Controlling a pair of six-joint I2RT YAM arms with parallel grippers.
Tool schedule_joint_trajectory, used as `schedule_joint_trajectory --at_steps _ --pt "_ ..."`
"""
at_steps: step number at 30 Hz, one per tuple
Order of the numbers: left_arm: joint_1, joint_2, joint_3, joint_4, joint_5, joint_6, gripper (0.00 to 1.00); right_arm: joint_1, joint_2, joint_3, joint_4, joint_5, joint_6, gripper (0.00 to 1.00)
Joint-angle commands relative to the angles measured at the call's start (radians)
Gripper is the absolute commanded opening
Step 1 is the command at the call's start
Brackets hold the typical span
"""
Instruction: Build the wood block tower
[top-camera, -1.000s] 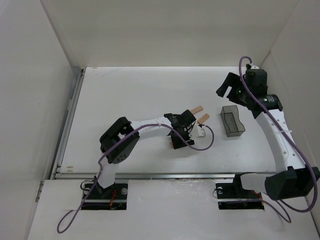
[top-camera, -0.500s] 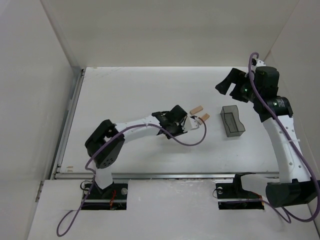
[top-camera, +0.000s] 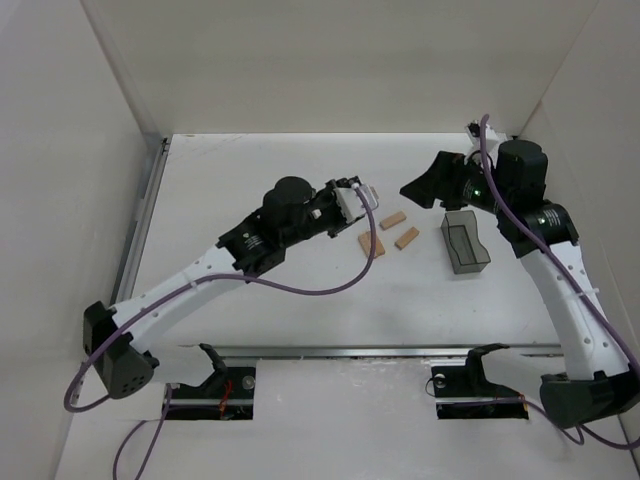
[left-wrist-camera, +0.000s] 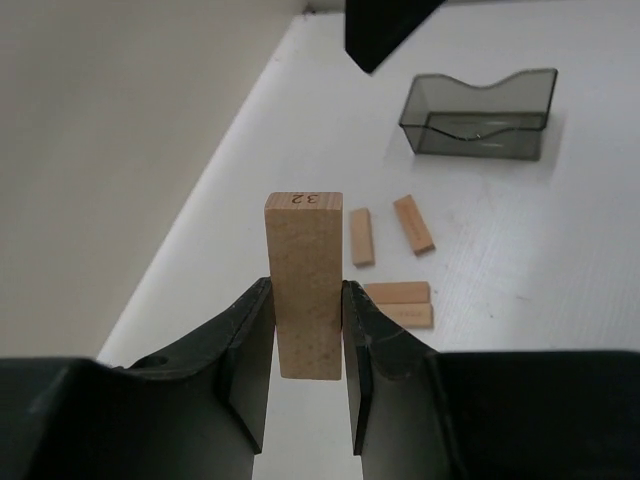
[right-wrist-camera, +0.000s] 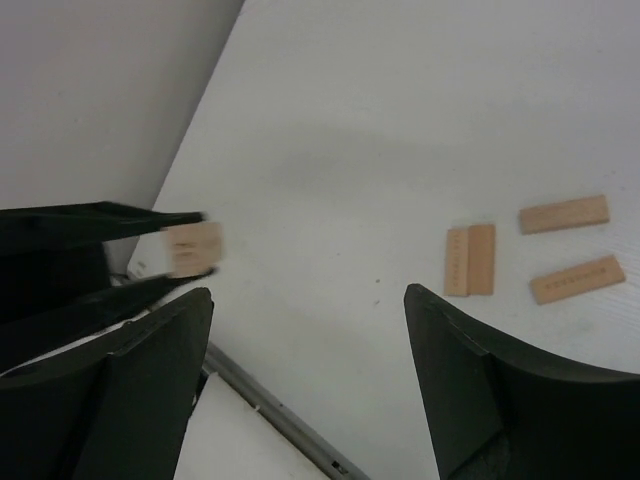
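My left gripper (left-wrist-camera: 306, 288) is shut on a light tan wooden plank (left-wrist-camera: 304, 235), held upright above the table, its end marked "32". In the top view this gripper (top-camera: 358, 197) hovers left of the loose planks. Two planks lie side by side and touching (left-wrist-camera: 400, 303), also seen from above (top-camera: 370, 244). Two single planks (top-camera: 393, 221) (top-camera: 406, 238) lie flat beside them. No planks are stacked. My right gripper (right-wrist-camera: 308, 292) is open and empty. It hangs above the table, right of the left gripper (top-camera: 412, 192).
A small grey translucent bin (top-camera: 465, 242) stands right of the planks and also shows in the left wrist view (left-wrist-camera: 478, 115). White walls enclose the table on the left, back and right. A metal rail (top-camera: 330, 351) runs along the near edge.
My left arm has risen off the table and moved toward the back with a plank in its grip, uncovering the side-by-side pair. My right gripper has moved left toward the centre.
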Motion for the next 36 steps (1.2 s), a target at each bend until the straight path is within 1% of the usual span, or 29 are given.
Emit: schedule_joint_trajectory --at_steps 1,2,4,5,7,9,11,13,15,17,19,24,25,30,34,36 --pt "-0.002 0.054 -0.02 0.011 0.08 -0.067 0.0 0.051 -0.065 0.0 0.119 -0.019 -0.022 0.82" --pt "-0.002 0.054 -0.021 0.028 0.08 -0.067 0.0 0.051 -0.065 -0.009 0.119 -0.019 -0.012 0.8" --pt "-0.011 0.054 -0.021 0.028 0.08 -0.067 0.0 0.089 -0.051 0.003 0.106 -0.036 -0.012 0.76" --pt "-0.011 0.054 -0.021 0.028 0.08 -0.067 0.0 0.1 -0.042 0.003 0.106 -0.036 -0.012 0.73" --pt "-0.02 0.054 -0.021 0.028 0.08 -0.067 0.0 0.129 -0.031 0.003 0.106 -0.006 0.014 0.73" --pt "-0.031 0.044 -0.044 0.039 0.044 -0.053 0.0 0.14 -0.022 -0.011 0.106 0.016 0.037 0.79" --pt "-0.042 0.031 -0.057 0.051 0.033 -0.053 0.0 0.14 -0.01 -0.032 0.093 0.074 0.038 0.79" --pt "-0.042 0.022 -0.068 0.051 0.024 -0.053 0.0 0.14 0.013 -0.032 0.083 0.09 0.038 0.75" --pt "-0.042 0.013 -0.091 0.051 0.024 -0.053 0.0 0.16 0.039 -0.043 0.097 0.058 0.027 0.7" --pt "-0.042 0.002 -0.102 0.051 0.015 -0.062 0.0 0.171 0.052 -0.054 0.125 0.0 0.027 0.67" --pt "-0.042 -0.007 -0.113 0.06 0.014 -0.062 0.0 0.195 0.061 -0.066 0.148 -0.012 0.027 0.64" --pt "-0.042 -0.016 -0.133 0.082 -0.006 -0.071 0.0 0.227 0.073 -0.077 0.174 -0.07 0.018 0.63" --pt "-0.042 -0.025 -0.133 0.082 -0.006 -0.071 0.0 0.238 0.073 -0.086 0.174 -0.07 0.018 0.63" --pt "-0.042 -0.035 -0.142 0.082 -0.025 -0.071 0.0 0.257 0.098 -0.095 0.165 -0.047 0.018 0.52" --pt "-0.042 -0.035 -0.151 0.091 -0.05 -0.081 0.0 0.292 0.109 -0.106 0.155 -0.024 0.018 0.51" --pt "-0.042 -0.044 -0.16 0.102 -0.061 -0.081 0.0 0.301 0.109 -0.117 0.155 -0.024 0.018 0.45"
